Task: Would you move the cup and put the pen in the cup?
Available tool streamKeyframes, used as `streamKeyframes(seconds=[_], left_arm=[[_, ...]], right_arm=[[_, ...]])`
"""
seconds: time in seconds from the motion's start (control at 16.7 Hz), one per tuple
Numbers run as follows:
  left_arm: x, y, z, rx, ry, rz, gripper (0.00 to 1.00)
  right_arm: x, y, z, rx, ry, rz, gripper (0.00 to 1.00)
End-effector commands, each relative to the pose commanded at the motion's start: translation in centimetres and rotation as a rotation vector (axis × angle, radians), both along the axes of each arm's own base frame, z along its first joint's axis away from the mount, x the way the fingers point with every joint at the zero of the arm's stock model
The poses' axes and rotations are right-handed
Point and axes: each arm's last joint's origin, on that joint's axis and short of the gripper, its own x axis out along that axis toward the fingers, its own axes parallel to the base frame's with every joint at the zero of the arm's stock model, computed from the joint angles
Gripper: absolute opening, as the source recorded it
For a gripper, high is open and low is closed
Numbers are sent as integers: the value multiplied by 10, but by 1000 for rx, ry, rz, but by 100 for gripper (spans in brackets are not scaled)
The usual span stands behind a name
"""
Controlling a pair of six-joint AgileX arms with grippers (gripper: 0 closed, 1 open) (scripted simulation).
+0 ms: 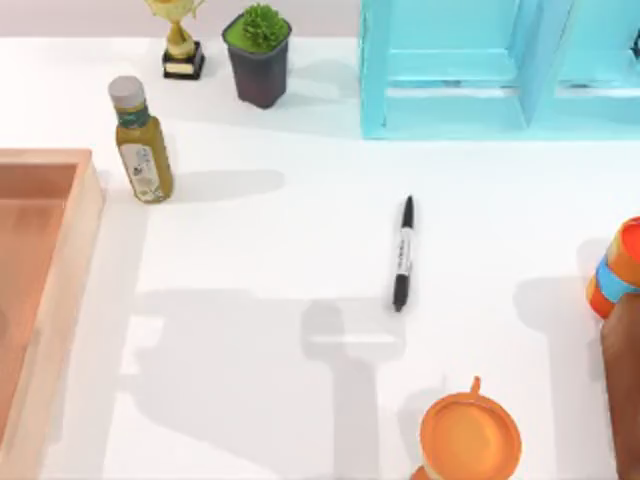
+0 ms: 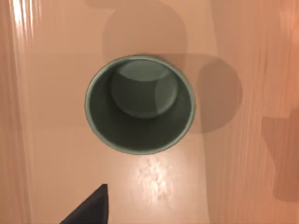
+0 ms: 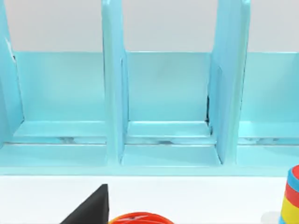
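The cup (image 2: 140, 105) stands upright and empty on the wooden tray (image 1: 45, 290) at the counter's (image 1: 250, 330) left edge, seen straight from above in the left wrist view, while the pen (image 1: 403, 254) lies flat mid-counter, well apart from it. Both pincers are released. The risk, as I judge it, is a descent off-centre over the cup: a finger striking the rim would tip it or skid it along the tray.
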Motion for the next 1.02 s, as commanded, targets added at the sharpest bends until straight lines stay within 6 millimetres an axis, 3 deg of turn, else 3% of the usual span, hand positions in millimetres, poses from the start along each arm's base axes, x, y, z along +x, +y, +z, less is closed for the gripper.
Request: streamKeyframes(seconds=[0.24, 0.66, 0.84, 1.02], left_arm=[[29, 12, -8, -22, 129, -3, 100], [33, 13, -10, -24, 142, -7, 100], [34, 14, -29, -26, 148, -3, 100], [37, 15, -64, -24, 139, -3, 100]], right_arm=[[0, 0, 0, 0, 0, 0, 100], [0, 0, 0, 0, 0, 0, 100], [0, 0, 0, 0, 0, 0, 100], [0, 0, 0, 0, 0, 0, 100]])
